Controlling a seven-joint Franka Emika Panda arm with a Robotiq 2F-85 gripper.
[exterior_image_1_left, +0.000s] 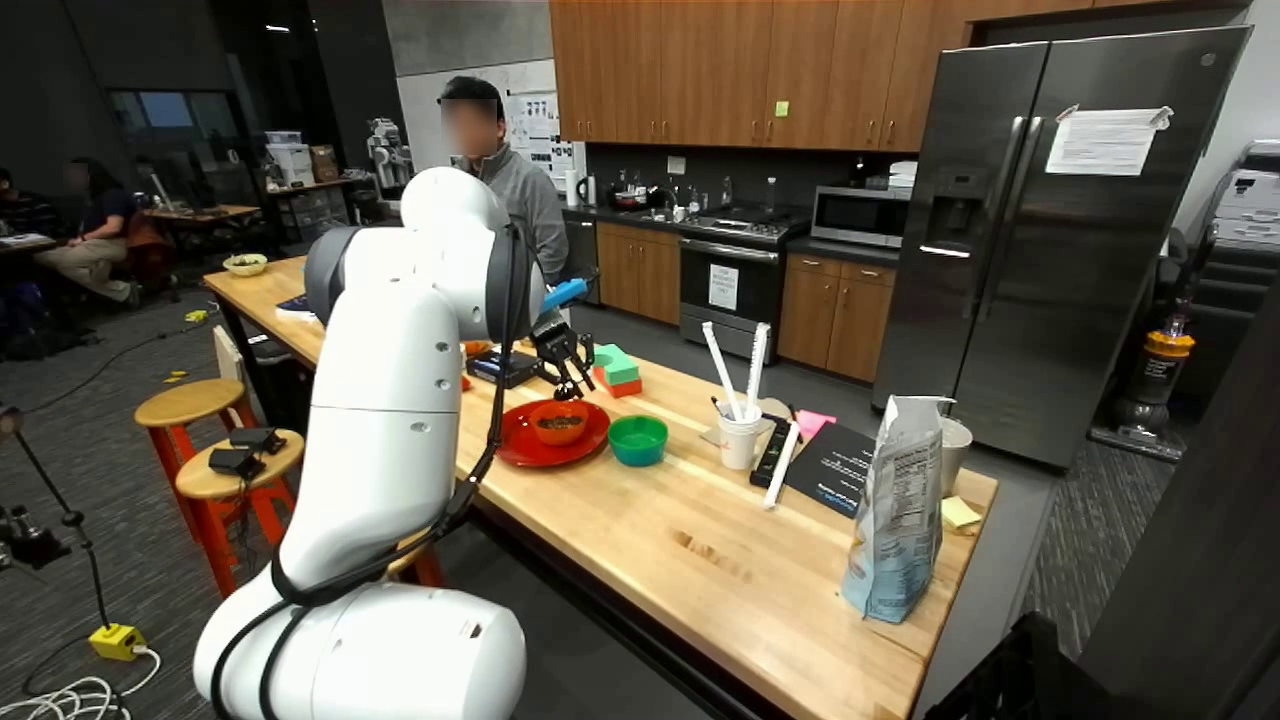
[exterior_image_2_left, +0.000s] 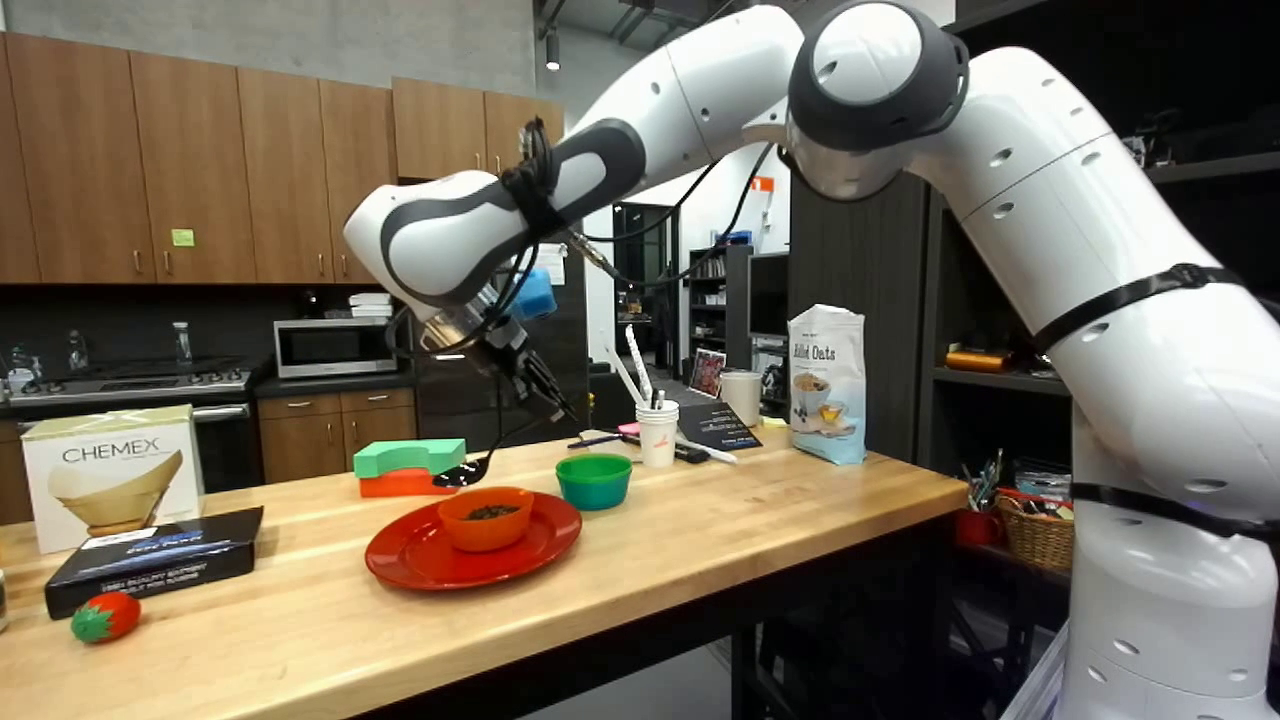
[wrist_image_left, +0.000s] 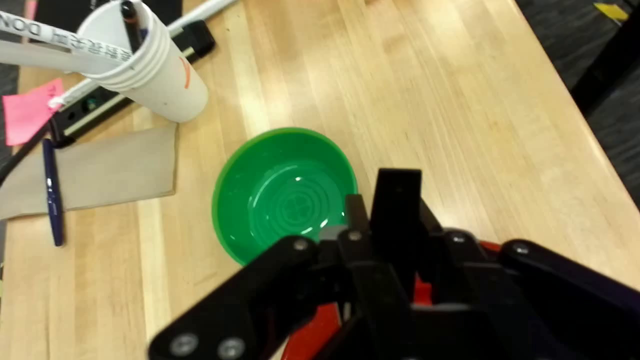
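White arm (exterior_image_1_left: 385, 400), black cables (exterior_image_1_left: 497, 400), black fingers (exterior_image_2_left: 540, 380)

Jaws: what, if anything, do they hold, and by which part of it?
A black spoon, held by its handle; the exact spot along it is unclear.

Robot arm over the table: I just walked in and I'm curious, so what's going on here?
The robot arm has its fingers shut on a black spoon, whose head hangs near the orange bowl of dark bits. That bowl sits on the red plate, with the green bowl beside the plate. A person stands in the background.
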